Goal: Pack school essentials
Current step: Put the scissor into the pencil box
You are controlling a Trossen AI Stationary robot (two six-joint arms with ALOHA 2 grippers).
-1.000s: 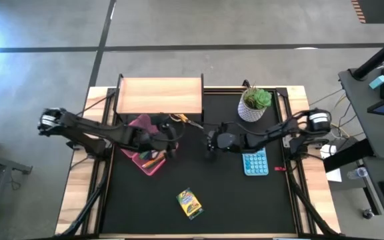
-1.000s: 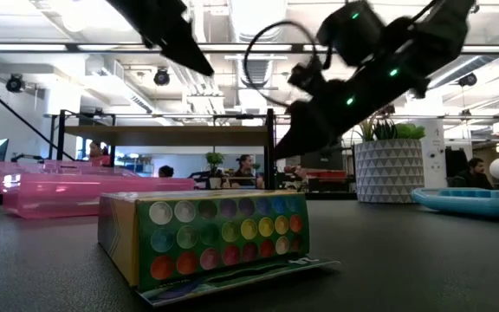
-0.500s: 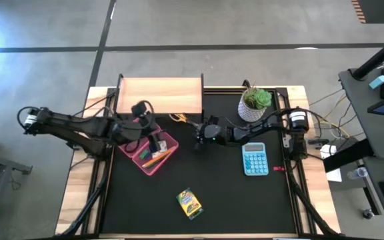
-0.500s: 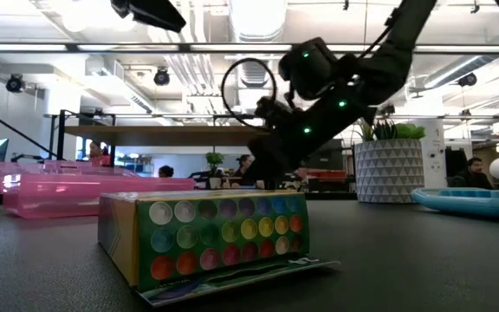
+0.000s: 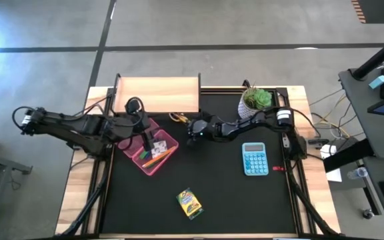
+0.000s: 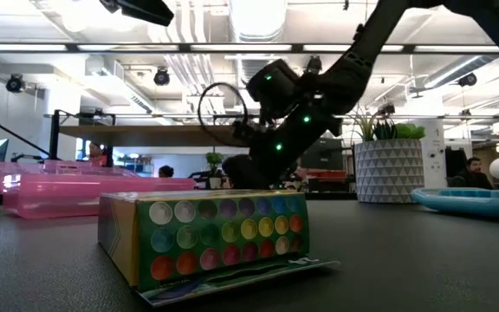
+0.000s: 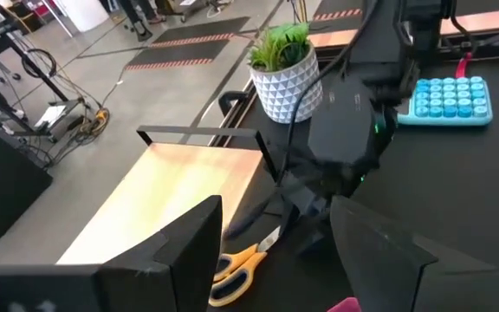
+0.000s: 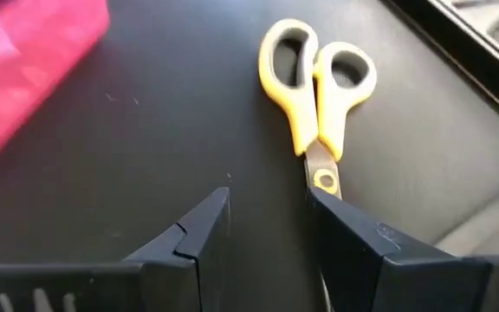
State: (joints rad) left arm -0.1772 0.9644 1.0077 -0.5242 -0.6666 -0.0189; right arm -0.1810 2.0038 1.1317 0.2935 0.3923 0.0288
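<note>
The desk has a black top with pale wood strips along its sides. Seen from above, a light wooden board lies at about eleven o'clock, with yellow-handled scissors just beside its near edge, and a potted plant stands at about one o'clock. A pink tray lies toward nine o'clock, a blue calculator toward three o'clock, and a yellow-green crayon box at six o'clock, well apart from the rest.
</note>
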